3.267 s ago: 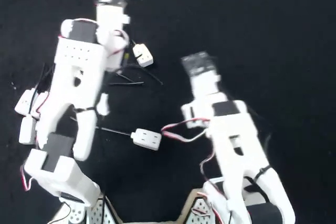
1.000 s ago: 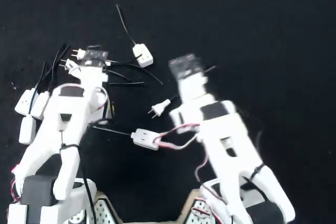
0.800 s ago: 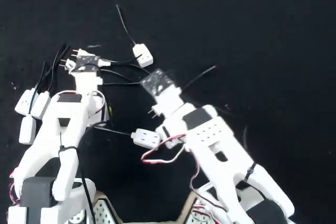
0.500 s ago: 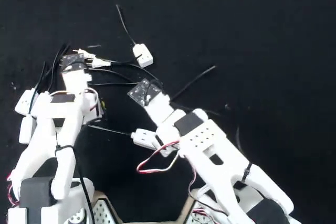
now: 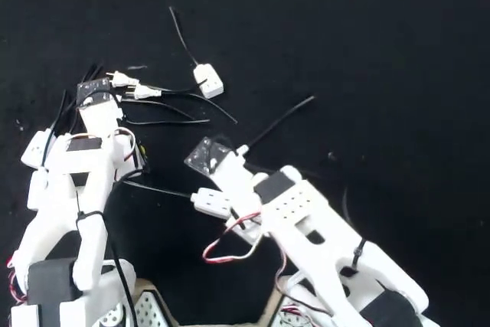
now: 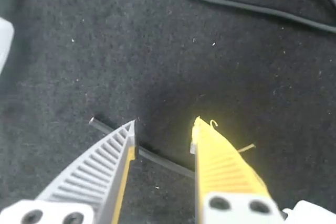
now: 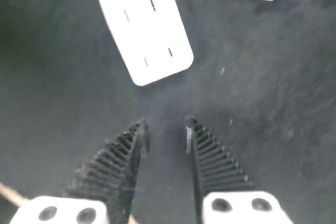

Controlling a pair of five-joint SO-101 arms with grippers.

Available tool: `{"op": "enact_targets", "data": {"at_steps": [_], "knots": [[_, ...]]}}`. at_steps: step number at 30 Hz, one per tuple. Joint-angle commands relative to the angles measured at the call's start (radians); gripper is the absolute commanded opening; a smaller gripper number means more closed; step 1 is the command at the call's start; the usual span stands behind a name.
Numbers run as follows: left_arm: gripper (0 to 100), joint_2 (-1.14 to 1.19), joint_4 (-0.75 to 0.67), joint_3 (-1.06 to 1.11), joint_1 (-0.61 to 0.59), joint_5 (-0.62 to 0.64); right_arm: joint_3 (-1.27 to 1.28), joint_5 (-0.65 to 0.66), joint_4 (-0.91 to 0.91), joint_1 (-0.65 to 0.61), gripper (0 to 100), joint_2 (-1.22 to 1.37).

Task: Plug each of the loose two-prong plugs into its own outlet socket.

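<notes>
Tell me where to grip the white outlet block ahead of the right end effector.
Grip the outlet block across its narrow width, by the two long side walls, coming from above. It lies flat with the slotted face up, so those walls look free. The mostly closed right end effector is lined up roughly across that width.
</notes>
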Motion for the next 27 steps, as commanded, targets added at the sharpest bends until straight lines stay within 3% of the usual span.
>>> {"op": "enact_targets", "data": {"at_steps": [1,15,17,23,27], "knots": [[18,-0.035,-0.009,-0.005,0.001,0.012,0.019,-0.012,-0.147,-0.002,10.6,-0.018],[18,-0.037,0.002,-0.007,-0.004,0.014,0.035,-0.075,-0.404,-0.046,10.6,-0.018],[18,-0.037,0.015,-0.012,-0.004,0.014,0.018,-0.075,-0.381,-0.057,10.6,-0.019],[18,-0.037,0.035,-0.016,-0.004,0.014,-0.119,-0.049,-0.052,0.034,10.6,-0.018],[18,-0.037,0.037,-0.018,-0.004,0.014,-0.019,-0.005,-0.13,0.014,10.5,-0.008]]}}
